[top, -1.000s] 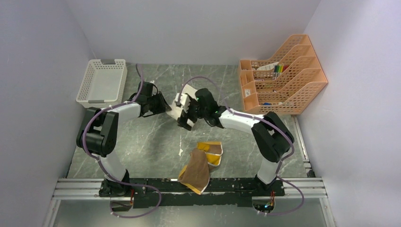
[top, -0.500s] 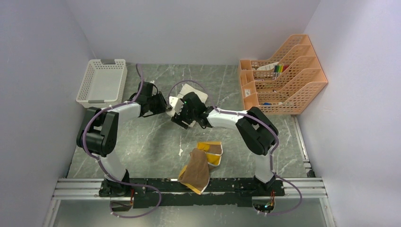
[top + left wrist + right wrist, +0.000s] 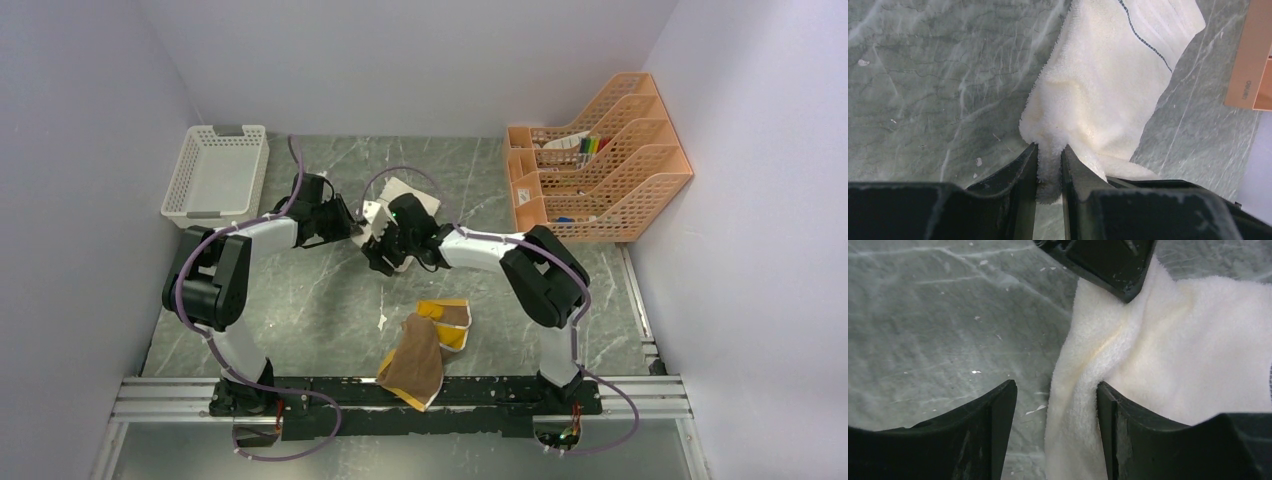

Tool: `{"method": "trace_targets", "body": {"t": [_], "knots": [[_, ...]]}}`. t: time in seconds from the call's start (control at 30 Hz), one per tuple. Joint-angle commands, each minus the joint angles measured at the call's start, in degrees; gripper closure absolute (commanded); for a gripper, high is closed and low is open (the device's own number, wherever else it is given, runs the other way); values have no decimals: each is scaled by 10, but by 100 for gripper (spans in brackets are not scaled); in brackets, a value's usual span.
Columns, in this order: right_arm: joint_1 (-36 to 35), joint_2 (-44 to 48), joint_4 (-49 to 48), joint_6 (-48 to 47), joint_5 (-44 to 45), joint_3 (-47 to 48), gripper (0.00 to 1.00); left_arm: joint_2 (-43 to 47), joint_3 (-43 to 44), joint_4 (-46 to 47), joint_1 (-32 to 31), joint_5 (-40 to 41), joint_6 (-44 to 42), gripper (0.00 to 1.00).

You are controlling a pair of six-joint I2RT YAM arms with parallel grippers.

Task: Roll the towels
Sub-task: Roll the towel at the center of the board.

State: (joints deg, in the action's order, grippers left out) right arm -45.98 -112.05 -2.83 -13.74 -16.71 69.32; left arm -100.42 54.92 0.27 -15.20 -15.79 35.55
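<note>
From above, two arms meet over the far middle of one grey marbled table [image 3: 300, 300], where two towels lie well apart: the cream-white towel [image 3: 408, 192] between the grippers, and the brown towel [image 3: 413, 358], its mustard reverse showing, crumpled near the arm bases. One white basket [image 3: 215, 175] stands at the far left and one orange file rack [image 3: 600, 155] at the far right. The left gripper [image 3: 352, 222] and right gripper [image 3: 380, 243] sit just beside each other at the cream towel's left edge. The left wrist camera shows the left gripper [image 3: 1049, 150] with its fingers [image 3: 1025, 165] pressed together on a tuft of the cream-white towel's corner, the rest of the cloth spreading away across the table. The right wrist camera shows the right gripper [image 3: 1055, 390] spread wide, a folded ridge of the cream-white towel [image 3: 1198, 340] lying between its two fingers, unclamped, with the left gripper's tip just beyond.
</note>
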Motion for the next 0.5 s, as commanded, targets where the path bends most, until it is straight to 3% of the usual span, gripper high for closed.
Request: {"method": "trace_targets", "body": {"t": [0.0,0.2,0.47], "knots": [[42,23,-27,91,-113,0,40,-3,5,5,3,-10,-6,69],[102,30,-48,174,-177,-9,47,1,0,5,3,-10,-8,69],[121,35,2,152,-159,-9,53,3,1,4,3,-8,-9,69]]}}
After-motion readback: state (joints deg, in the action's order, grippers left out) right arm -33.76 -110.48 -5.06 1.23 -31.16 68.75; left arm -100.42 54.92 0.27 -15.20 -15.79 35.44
